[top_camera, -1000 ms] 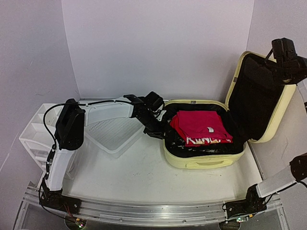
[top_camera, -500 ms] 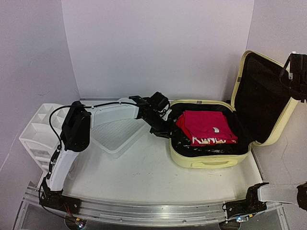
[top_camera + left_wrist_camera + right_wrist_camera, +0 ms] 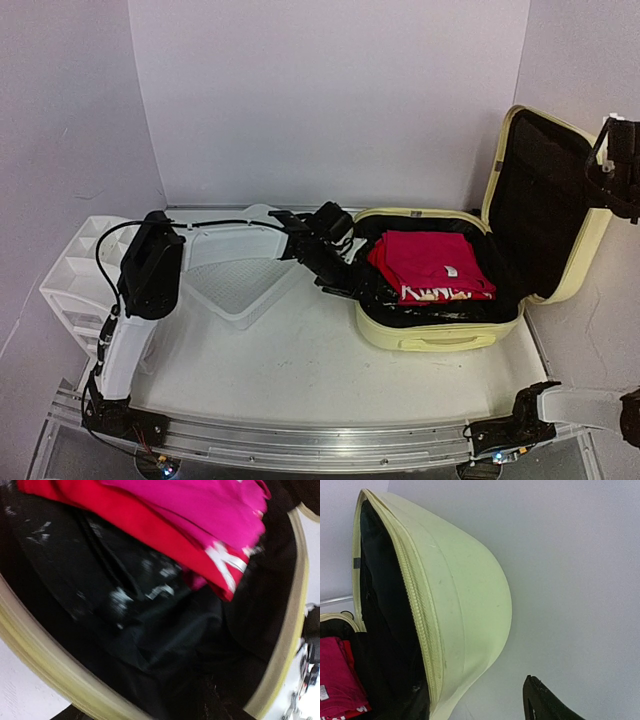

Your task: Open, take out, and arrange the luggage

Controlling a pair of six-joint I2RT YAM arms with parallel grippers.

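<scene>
Luggage (image 3: 430, 335) lay open on the right side of the surface (image 3: 300, 370), lid (image 3: 465, 610) standing upright, red folded clothes (image 3: 425, 262) inside. My left end effector (image 3: 340, 280) sat at the luggage's left rim; it was apart; I couldn't tell if it was moving. Right end effector (image 3: 618, 170) hung just beside the lid's outer edge, not touching it, also apart, any motion also unclear.

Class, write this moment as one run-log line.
luggage: open, lid raised | red garment: folded inside | left gripper: at left rim | right gripper: beside lid, not touching
</scene>
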